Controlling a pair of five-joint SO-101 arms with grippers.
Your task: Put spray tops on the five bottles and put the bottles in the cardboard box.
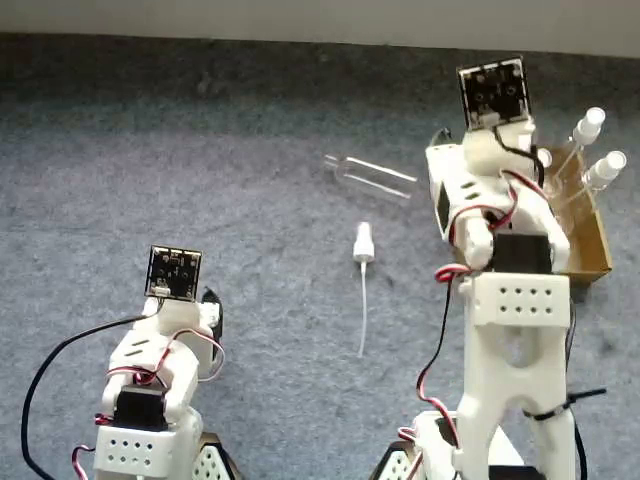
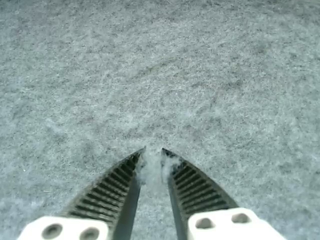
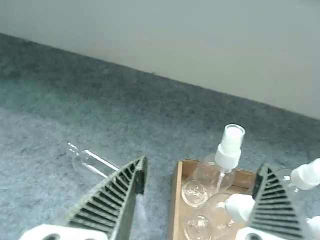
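Last bottle (image 1: 372,176) and spray top (image 1: 363,243) loose on the carpet (image 1: 150,150), both tricky picks.

Left gripper (image 2: 153,150) sits lower left of the high view, tips nearly together on nothing. The spray top lies mid-frame, white head up-frame, thin dip tube trailing down. A pinch on the tube would likely bend it or let the head swing (go for the head). The bottle lies on its side just beyond, upper centre. It's clear, round and uncapped, so it probably rolls if one finger nudges it. Right gripper (image 3: 202,163) is spread wide and empty at upper right, by the cardboard box (image 1: 590,250). Capped bottles (image 1: 588,125) lean out of it, and a low swing could knock them.
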